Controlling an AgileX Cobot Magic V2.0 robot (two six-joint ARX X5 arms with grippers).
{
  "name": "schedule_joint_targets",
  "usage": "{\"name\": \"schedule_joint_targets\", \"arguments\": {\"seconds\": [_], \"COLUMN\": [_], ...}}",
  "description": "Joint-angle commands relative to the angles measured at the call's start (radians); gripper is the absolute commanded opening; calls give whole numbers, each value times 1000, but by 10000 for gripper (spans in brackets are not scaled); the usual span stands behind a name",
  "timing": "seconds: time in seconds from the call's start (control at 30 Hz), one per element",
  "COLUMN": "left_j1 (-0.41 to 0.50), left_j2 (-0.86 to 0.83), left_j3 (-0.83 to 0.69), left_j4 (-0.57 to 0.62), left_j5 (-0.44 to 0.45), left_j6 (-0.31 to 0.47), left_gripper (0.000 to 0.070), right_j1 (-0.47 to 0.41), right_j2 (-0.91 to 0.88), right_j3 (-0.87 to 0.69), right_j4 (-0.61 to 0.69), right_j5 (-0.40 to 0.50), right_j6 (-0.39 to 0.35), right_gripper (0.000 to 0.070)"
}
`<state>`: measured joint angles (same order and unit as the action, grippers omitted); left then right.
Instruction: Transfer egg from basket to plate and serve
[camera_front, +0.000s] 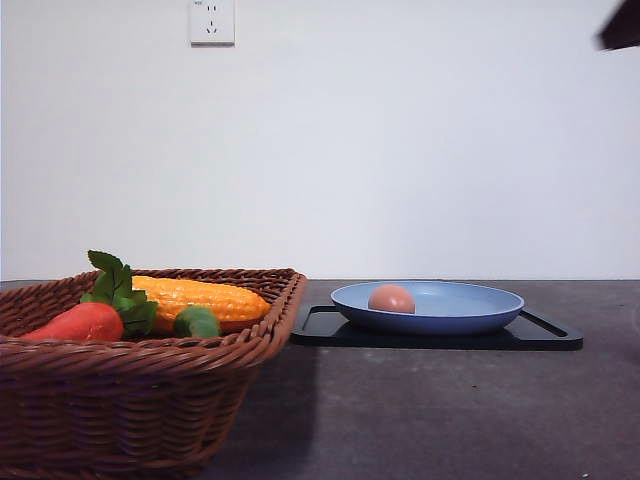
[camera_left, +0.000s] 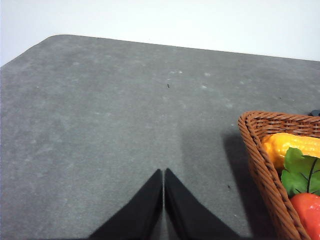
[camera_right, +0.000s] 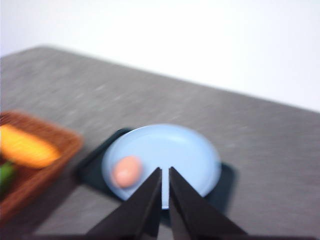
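Observation:
The pinkish-brown egg (camera_front: 391, 298) lies in the left part of the blue plate (camera_front: 470, 310), which rests on a black tray. In the right wrist view, blurred, the egg (camera_right: 126, 171) and plate (camera_right: 185, 145) sit below and ahead of my right gripper (camera_right: 165, 172), whose fingers are shut on nothing, well above the plate. The wicker basket (camera_front: 150, 400) stands at the front left. My left gripper (camera_left: 163, 174) is shut and empty over bare table, beside the basket's corner (camera_left: 257, 145).
The basket holds a carrot (camera_front: 80, 322) with green leaves, a yellow corn cob (camera_front: 205, 298) and a small green vegetable (camera_front: 197, 322). The black tray (camera_front: 545, 335) lies under the plate. A dark piece of the right arm (camera_front: 622, 25) shows at the upper right. Grey table (camera_front: 450, 410) spreads in front.

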<state>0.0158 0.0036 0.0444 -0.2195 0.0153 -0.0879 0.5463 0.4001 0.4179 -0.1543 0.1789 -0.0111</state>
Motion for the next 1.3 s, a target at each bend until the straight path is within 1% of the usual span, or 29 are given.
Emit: {"name": "schedule_joint_targets", "arguments": {"seconds": [0.0, 0.1, 0.2, 0.33, 0.4, 0.47, 0.6, 0.8, 1.13, 1.27], "left_j1": [3, 3, 3, 3, 3, 3, 3, 3, 3, 3], "left_j2": [-1, -1, -1, -1, -1, -1, -1, -1, -1, -1], "left_j3": [-17, -17, -17, -17, -17, -17, -17, -17, -17, -17], "left_j4": [-33, -33, -33, -32, -32, -32, -31, -30, -29, -28], "left_j5": [14, 14, 14, 14, 14, 14, 14, 14, 14, 14], "left_j6": [16, 16, 16, 16, 16, 16, 16, 16, 16, 16], "left_gripper": [0, 0, 0, 0, 0, 0, 0, 0, 0, 0], "right_j1": [-66, -205, -327, -436, -475, -508, -547, -560, -558, -557], "right_j2": [-30, -104, -174, -256, -290, -320, -361, -397, -396, -396], "right_j3": [-34, -96, -158, -238, -273, -304, -342, -375, -409, -409], "right_j4": [2, 4, 5, 5, 5, 5, 4, 4, -9, -5], "right_j5": [-52, -161, -223, -236, -240, -266, -328, -389, -438, -438], "right_j6": [-28, -27, -27, -27, -26, -26, -26, -26, -7, 1], "right_gripper": [0, 0, 0, 0, 0, 0, 0, 0, 0, 0]}}
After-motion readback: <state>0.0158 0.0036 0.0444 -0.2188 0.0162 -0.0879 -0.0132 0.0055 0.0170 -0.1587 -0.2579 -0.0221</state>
